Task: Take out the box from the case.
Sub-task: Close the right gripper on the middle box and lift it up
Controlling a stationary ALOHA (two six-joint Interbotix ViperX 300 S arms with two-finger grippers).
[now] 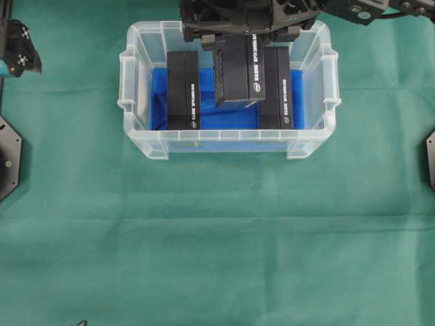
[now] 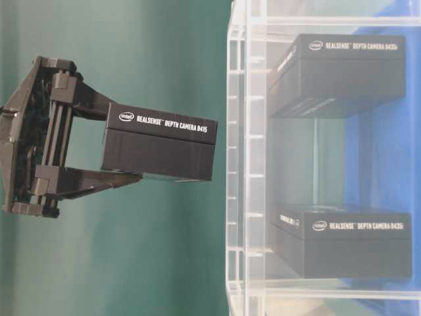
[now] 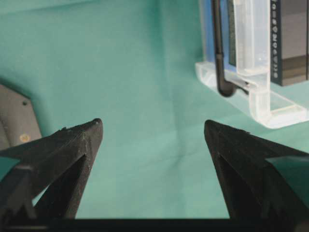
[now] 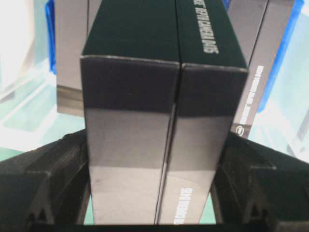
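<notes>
Black box (image 1: 238,71) is clamped between the right gripper (image 2: 125,148) fingers, lifted above the case (image 1: 326,81) and clear of its rim. Two more boxes (image 1: 182,92) sit on the blue floor inside. Left gripper (image 3: 152,130) spread wide, empty, over green cloth (image 1: 217,231) beside the case.

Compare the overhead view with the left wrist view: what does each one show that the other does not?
Only the overhead view shows the right claw shut on a black RealSense camera box, lifted above the case, and two more black boxes standing on the blue lining.

Only the left wrist view shows the left claw open and empty over the cloth, and a black cable beside the case.

Both show the clear plastic case and the green cloth.
</notes>
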